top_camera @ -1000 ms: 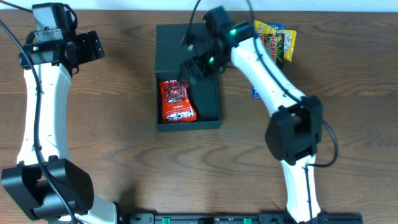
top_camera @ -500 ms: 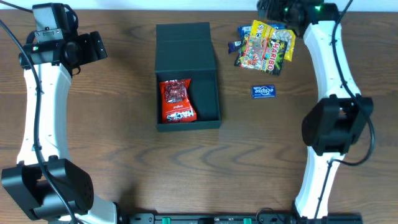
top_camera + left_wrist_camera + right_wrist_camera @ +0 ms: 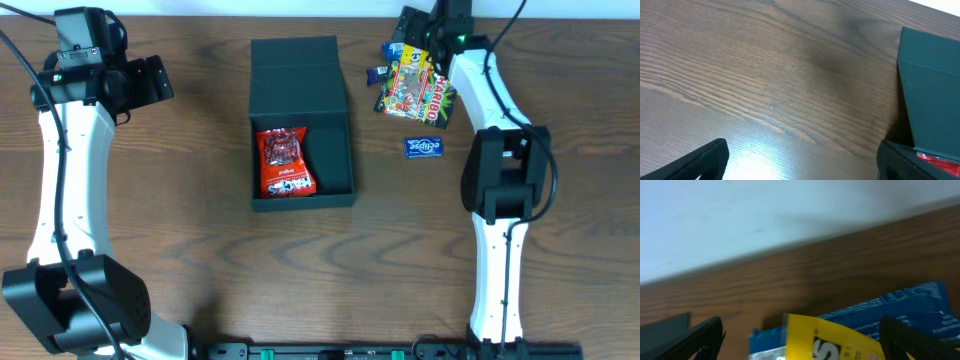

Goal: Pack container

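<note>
Far left, the left gripper (image 3: 150, 80) hangs over bare wood near the table's (image 3: 200, 250) back edge. Its fingers (image 3: 700, 162) are spread wide and nothing is between them. A broad stretch of bare wood separates it from the container (image 3: 335, 150), and more lies in front of the box toward the near edge.

The container sits in the middle of the table, slightly toward the back. Its lid (image 3: 297, 70) is folded flat behind it, so the tray is open to the top. One red packet (image 3: 285, 162) lies in the tray against the left wall, leaving the right half of the floor uncovered. We cannot read its print.

To the right, well apart from the box, one multicoloured packet (image 3: 415, 90) reads "HARIBO". Dark blue wrapping (image 3: 378, 73) shows at its left edge. The right wrist view shows a blue packet (image 3: 900, 310) under a yellow one, with its small white print blurred. We cannot tell how many lie there. One small blue packet (image 3: 423, 147) sits alone nearer the front, its white lettering reading "eclipse".

The right gripper (image 3: 408, 28) is above the back of that pile, close to the table's far edge and the pale wall (image 3: 765, 210). Its jaws are parted wide and grip nothing.
</note>
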Controlling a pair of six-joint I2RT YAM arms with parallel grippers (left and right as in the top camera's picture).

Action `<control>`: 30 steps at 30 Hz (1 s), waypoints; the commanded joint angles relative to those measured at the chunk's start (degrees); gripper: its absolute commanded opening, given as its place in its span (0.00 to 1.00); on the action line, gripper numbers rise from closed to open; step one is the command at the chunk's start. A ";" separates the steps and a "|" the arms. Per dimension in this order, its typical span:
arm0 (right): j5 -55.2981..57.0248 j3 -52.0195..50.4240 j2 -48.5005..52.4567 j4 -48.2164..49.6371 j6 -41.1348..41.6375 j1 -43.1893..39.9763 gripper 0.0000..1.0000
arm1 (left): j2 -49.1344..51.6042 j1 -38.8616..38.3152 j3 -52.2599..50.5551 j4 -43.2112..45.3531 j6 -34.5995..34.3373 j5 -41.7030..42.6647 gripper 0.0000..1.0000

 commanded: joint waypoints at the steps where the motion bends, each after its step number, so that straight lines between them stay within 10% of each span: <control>1: 2.54 0.50 1.44 0.52 0.90 -0.20 0.99 | 0.76 0.13 0.63 -0.17 0.59 0.11 0.96; 30: 9.03 15.67 2.32 -29.97 -11.10 2.89 0.95 | 0.90 0.15 0.63 0.48 0.61 -0.52 0.95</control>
